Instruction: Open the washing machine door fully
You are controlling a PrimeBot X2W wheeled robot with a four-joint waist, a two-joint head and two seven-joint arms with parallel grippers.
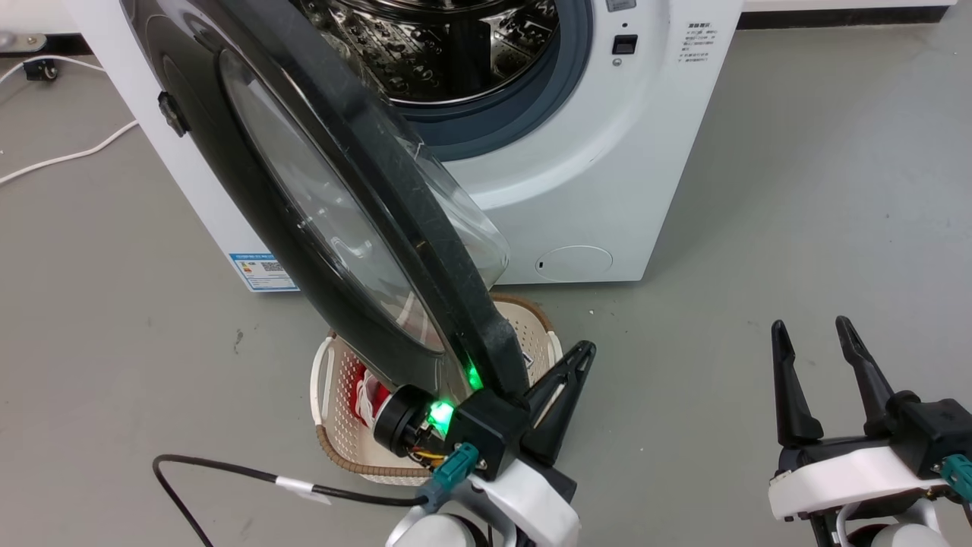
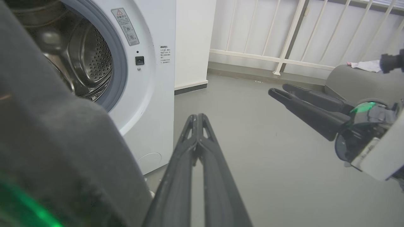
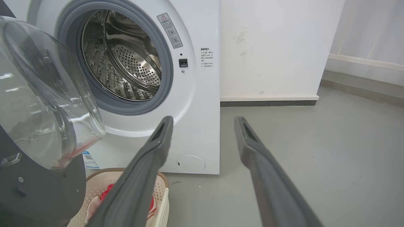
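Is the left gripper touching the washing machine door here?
Cannot tell. In the head view the washing machine door overlaps the left gripper, hiding any gap; the left wrist view shows it as a blur beside the shut fingers.

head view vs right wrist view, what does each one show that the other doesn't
Head view: the left gripper, shut, beside the washing machine door's edge, and a white cable on the floor. Right wrist view: scuff marks on the white wall. Both: the washing machine, its door swung open, the steel drum, the cream basket, the open right gripper.
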